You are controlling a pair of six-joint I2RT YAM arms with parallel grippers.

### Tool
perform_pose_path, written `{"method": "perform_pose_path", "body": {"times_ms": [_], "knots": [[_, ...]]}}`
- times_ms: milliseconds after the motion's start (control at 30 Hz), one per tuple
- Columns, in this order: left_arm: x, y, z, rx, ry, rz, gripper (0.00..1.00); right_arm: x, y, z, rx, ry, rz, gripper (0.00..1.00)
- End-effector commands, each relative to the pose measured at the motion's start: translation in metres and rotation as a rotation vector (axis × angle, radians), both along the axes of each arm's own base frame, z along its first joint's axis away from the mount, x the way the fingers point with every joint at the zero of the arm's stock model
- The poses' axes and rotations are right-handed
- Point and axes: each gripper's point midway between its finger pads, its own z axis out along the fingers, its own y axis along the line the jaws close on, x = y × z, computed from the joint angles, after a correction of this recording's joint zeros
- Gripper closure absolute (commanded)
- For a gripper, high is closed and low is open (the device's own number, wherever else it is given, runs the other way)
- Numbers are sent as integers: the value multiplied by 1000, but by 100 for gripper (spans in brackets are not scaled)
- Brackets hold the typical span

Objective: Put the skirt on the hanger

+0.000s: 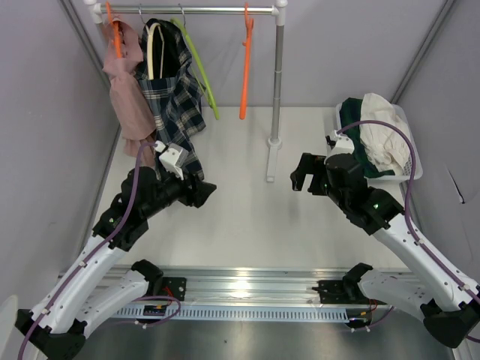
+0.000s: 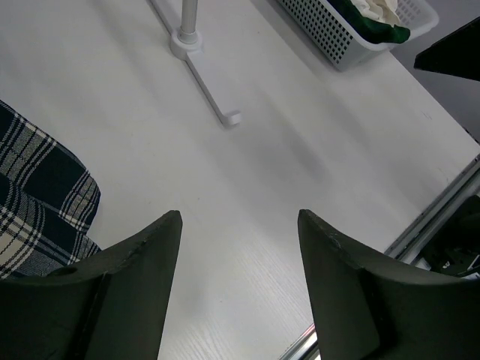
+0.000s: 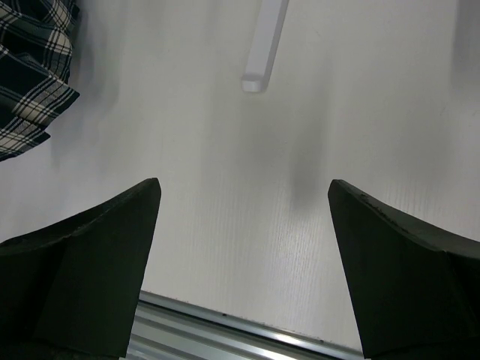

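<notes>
top external view: the plaid skirt [image 1: 177,112] hangs from a cream hanger [image 1: 154,43] at the far left, so the hanging looks done. the left gripper [image 1: 204,192], near the skirt's hem, and the right gripper [image 1: 299,178] both hold their jaws apart and empty. next is likely pulling clear without snagging cloth.

the silver metal clothes rail [image 1: 217,10] stands at the back of the white bench [image 1: 240,217]. at the rail's left end hangs a pink fabric garment [image 1: 124,90] on an orange plastic hanger [image 1: 115,37]. just right of it hangs the dark plaid skirt [image 1: 176,97], then a lime-green plastic hanger [image 1: 199,71], then a second orange hanger [image 1: 245,67] near the rail's post. right of the rail sits a white plastic basket [image 1: 414,171] holding clothes [image 1: 379,135].
</notes>
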Motion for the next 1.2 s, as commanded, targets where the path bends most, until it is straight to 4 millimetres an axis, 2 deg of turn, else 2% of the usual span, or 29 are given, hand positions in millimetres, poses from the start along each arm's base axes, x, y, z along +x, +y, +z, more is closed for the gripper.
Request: {"method": "perform_pose_path", "body": {"times_ms": [0,100,167,200,233,267,300,333,400,433,467,500,533,567,667,700,767,800,867,900,1000,1033,1133,1167], "knots": [[-2,-4,9,-23,-25,-19,31,4,-2,18,38,-51,-23,0],[-4,-3,11,-17,-28,-27,31,9,1,23,26,-51,-7,1],[-6,-3,13,-17,-36,-31,31,24,1,24,0,-19,-10,1],[-7,-3,13,-16,-40,-38,31,38,-10,25,24,10,-28,1],[-7,-3,11,-14,-35,-41,31,59,-12,25,39,44,-36,1],[-9,-5,12,-20,-39,-55,31,76,-28,27,116,81,-43,1],[-9,-5,13,-22,-40,-54,31,95,-47,30,122,75,-107,1],[-11,-7,12,-28,-39,-72,31,114,-50,36,161,82,-94,1],[-13,-10,11,-38,-33,-88,31,144,-83,42,191,78,-200,0],[-15,-13,11,-46,-33,-103,31,160,-117,43,197,75,-297,1],[-15,-14,9,-50,-25,-108,31,181,-142,42,205,86,-371,1],[-16,-14,10,-56,-26,-110,31,192,-160,40,222,94,-440,1],[-15,-16,10,-65,-28,-115,31,201,-191,37,224,91,-530,1],[-16,-18,9,-73,-20,-121,31,217,-207,32,226,93,-578,2],[-17,-23,13,-100,-20,-146,31,233,-254,19,172,83,-748,2],[-17,-25,14,-106,-18,-150,31,244,-265,7,160,97,-779,2],[-17,-28,14,-118,-12,-162,31,253,-284,-7,134,103,-840,2],[-18,-30,20,-128,-22,-172,31,262,-294,-25,117,123,-863,2],[-17,-30,22,-132,-23,-173,31,275,-306,-35,87,99,-871,2],[-18,-31,24,-134,-25,-177,31,281,-311,-51,64,116,-881,2],[-17,-29,24,-117,-35,-172,31,296,-323,-68,18,113,-857,1],[-16,-28,20,-106,-28,-167,31,303,-327,-83,10,137,-859,1],[-14,-26,11,-74,-16,-160,31,313,-337,-107,37,179,-848,1],[-13,-26,9,-66,-16,-161,31,316,-339,-122,33,208,-850,1]]}}
